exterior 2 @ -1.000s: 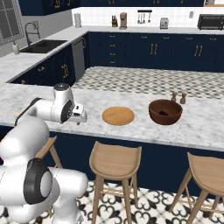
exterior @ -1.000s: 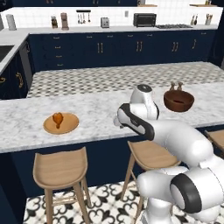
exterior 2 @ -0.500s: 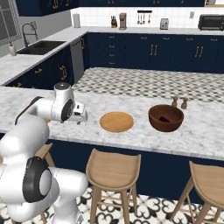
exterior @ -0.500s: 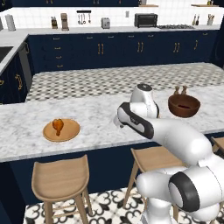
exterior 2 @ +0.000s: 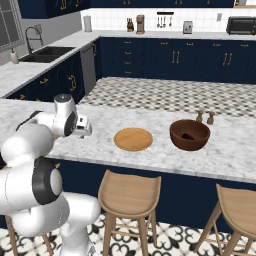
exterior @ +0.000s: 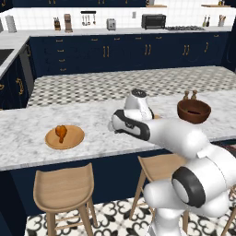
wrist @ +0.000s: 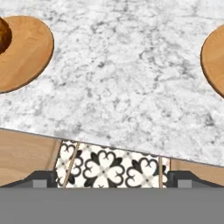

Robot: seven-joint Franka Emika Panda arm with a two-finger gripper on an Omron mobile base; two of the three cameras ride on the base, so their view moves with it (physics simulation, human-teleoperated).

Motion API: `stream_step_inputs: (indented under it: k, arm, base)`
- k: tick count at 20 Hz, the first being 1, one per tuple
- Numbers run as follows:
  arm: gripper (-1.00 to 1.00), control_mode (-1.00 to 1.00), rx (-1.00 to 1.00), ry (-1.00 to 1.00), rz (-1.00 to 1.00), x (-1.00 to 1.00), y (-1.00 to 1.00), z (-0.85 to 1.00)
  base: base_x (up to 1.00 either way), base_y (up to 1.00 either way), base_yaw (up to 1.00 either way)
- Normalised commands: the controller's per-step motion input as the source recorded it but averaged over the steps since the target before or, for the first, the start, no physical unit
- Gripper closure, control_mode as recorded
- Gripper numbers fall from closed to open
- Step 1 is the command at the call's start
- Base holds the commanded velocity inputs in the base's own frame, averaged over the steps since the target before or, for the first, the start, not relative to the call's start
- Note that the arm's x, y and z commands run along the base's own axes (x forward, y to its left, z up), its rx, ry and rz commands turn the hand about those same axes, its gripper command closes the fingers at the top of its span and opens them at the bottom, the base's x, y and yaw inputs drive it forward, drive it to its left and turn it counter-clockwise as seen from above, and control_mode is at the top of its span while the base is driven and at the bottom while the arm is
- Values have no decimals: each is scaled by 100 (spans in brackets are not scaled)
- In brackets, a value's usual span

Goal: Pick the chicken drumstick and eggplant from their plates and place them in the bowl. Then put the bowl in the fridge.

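Marble white-grey table (exterior: 97,120) across the middle of the left base view. On it, at left of the frame, one of the two plates (exterior: 73,139), tan and round, with the chicken drumstick (exterior: 61,132) lying on top, a little left of the plate's centre. In the hand view, same plate (wrist: 28,50) at upper left, with the drumstick (wrist: 3,36) cut by the left edge.

Second plate (exterior 2: 133,139) bare, at centre of the right base view; in the hand view, just its rim (wrist: 215,59) at the right edge. Bowl (exterior 2: 190,136) right of this plate, apart from it, standing upright on the table. Inside the bowl a small dark shape, the eggplant (exterior 2: 186,134), hard to see in detail. In the left base view, bowl (exterior: 194,110) at right of the frame, well apart from the drumstick. Two small shakers (exterior 2: 205,117) just behind the bowl.

Gripper (exterior: 113,125) between the two plates, above the table's near edge, pointing down. Fingers fully spread, released, holding nothing and touching nothing. In the hand view, gripper (wrist: 113,177) at the bottom, with bare marble, the table edge and patterned floor tiles (wrist: 105,164) between the two tips. In the right base view, gripper (exterior 2: 87,131) at left of the frame, left of the bare plate.

Wooden stools (exterior: 62,186) below the table edge.
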Motion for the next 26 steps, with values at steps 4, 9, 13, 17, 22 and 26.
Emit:
stream_step_inputs:
  k: [4, 9, 13, 17, 22, 26]
  arm:
    - [-100, -100, 0, 0, 0, 78, 100, 0]
    - [-100, -100, 0, -1, 0, 20, 100, -2]
    - [-100, -100, 0, 0, -4, 27, 100, -7]
    - [-100, -100, 0, 0, -12, 0, 100, 0]
    - [-100, -100, 0, -10, -12, -21, 86, -3]
    - [-100, -100, 0, 0, -14, 13, 52, 0]
  base:
    - [0, 0, 0]
    - [0, 0, 0]
    - [0, 0, 0]
    - [0, 0, 0]
    - [0, 0, 0]
    - [0, 0, 0]
